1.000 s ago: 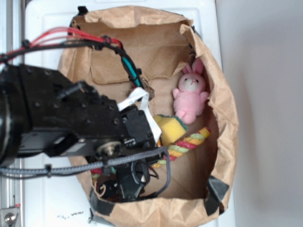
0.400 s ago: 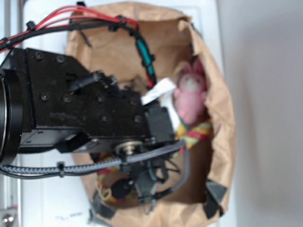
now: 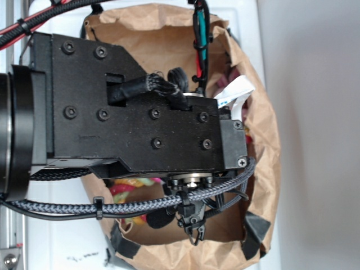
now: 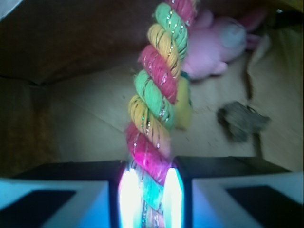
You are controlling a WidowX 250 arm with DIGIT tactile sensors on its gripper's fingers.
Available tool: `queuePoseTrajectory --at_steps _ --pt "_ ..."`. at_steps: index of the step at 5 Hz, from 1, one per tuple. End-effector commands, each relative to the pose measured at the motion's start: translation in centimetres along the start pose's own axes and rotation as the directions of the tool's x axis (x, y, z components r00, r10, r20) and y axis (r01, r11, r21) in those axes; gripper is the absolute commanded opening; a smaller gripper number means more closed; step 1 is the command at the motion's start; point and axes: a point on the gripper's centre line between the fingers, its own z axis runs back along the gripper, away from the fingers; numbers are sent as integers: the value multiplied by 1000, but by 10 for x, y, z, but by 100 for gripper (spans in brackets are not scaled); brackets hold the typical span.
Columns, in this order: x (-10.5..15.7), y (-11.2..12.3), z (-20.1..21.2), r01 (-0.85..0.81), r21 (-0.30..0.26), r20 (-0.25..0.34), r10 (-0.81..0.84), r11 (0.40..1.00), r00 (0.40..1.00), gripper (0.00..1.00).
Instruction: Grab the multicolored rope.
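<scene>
Robot test bench rather than a home; black cabled arm [image 3: 135,124] over a crumpled brown paper bag [image 3: 264,140], white tabletop [image 3: 62,242], plain grey wall [image 3: 315,112]

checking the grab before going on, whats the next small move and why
Probably a short, slow lift straight up. In the wrist view the multicolored rope runs between the two fingers, which look closed against it, while its far end hangs by the pink bunny, so raising would confirm the hold.

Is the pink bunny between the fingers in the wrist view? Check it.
No. The multicolored rope runs between the fingers, while the pink bunny lies apart on the bag floor behind it.
</scene>
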Motion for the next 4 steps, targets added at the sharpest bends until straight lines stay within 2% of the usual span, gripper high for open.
queuePoseTrajectory --at_steps 1,2,3,4 --pt "-1 -10 55 47 0 120 -46 999 992 0" --pt "2 -13 66 81 -24 167 -76 996 983 0" --pt "7 -14 72 82 -45 170 -74 996 983 0" --pt "14 -15 81 75 -36 180 -67 997 981 0"
